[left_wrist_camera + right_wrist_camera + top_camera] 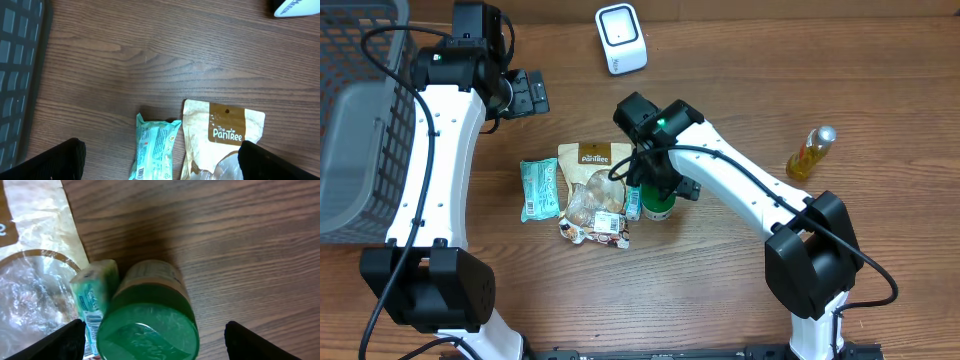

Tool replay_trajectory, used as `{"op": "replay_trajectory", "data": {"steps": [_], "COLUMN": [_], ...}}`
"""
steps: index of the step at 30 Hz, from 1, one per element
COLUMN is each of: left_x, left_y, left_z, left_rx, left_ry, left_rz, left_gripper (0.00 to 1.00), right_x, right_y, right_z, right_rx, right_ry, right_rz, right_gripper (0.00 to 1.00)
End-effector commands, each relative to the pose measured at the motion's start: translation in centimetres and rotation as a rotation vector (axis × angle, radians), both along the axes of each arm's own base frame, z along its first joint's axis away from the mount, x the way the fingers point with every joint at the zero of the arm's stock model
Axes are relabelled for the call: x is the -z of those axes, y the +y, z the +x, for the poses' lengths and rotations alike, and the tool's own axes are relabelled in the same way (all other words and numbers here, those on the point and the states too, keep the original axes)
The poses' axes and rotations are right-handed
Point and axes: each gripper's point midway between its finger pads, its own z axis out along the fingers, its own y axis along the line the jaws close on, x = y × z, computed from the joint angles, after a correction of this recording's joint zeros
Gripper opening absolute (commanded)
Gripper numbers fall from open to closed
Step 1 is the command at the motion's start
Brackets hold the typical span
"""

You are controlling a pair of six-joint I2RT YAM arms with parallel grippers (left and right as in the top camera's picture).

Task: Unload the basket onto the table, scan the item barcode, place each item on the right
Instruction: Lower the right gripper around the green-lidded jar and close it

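Observation:
A white barcode scanner [620, 38] stands at the back of the table. The items lie in a cluster mid-table: a teal packet [538, 188], a tan PanTree pouch [590, 165], a small teal box [633, 200] and a green-lidded jar [660, 207]. My right gripper [660, 188] hovers over the jar, open. In the right wrist view its fingers [65, 342] straddle the green lid [147, 332] without touching it. My left gripper [525, 93] is open and empty, up left of the cluster, and it looks down on the teal packet [152, 147] and the pouch [220, 137].
A grey wire basket [360, 120] fills the left edge. A yellow bottle [810, 152] stands at the far right. The pouch's near end is printed. The scanner's corner [295, 6] shows in the left wrist view.

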Motion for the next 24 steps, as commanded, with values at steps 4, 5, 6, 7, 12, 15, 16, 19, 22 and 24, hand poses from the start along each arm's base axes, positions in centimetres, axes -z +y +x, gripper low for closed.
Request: {"op": "replay_trajectory", "data": {"steps": [4,5,6,7,12,15,16,19,22,24], "left_x": [-0.7,-0.7,-0.7,-0.7,-0.7,-0.7,-0.7,-0.7,-0.7,-0.7], "left_y": [-0.3,-0.3,-0.3,-0.3,-0.3,-0.3,-0.3,-0.3,-0.3,-0.3], "left_z": [0.1,0.1,0.1,0.1,0.1,0.1,0.1,0.1,0.1,0.1], "left_rx": [0.003,0.003,0.003,0.003,0.003,0.003,0.003,0.003,0.003,0.003], "left_ry": [-0.02,-0.02,-0.02,-0.02,-0.02,-0.02,-0.02,-0.02,-0.02,-0.02], "left_rz": [-0.004,-0.004,-0.004,-0.004,-0.004,-0.004,-0.004,-0.004,-0.004,-0.004], "left_gripper": [1.0,0.99,0.99,1.0,1.0,1.0,1.0,1.0,1.0,1.0], "right_x": [0.3,0.4,0.5,0.7,1.7,1.9,1.9,1.9,1.9,1.9], "right_y": [-0.1,-0.1,-0.2,-0.3,-0.6,-0.7,-0.7,-0.6,-0.6,-0.9], "right_z": [-0.3,-0.4,-0.5,-0.6,-1.1,-1.2,-1.1,-0.9,-0.8,-0.6], "right_rx": [0.007,0.007,0.007,0.007,0.007,0.006,0.006,0.006,0.004,0.004], "right_ry": [0.005,0.007,0.01,0.014,0.033,0.034,0.032,0.024,0.018,0.007], "right_rz": [-0.009,-0.01,-0.013,-0.015,-0.025,-0.027,-0.027,-0.025,-0.026,-0.043], "right_gripper": [0.86,0.86,0.86,0.86,0.88,0.89,0.9,0.89,0.89,0.89]}}
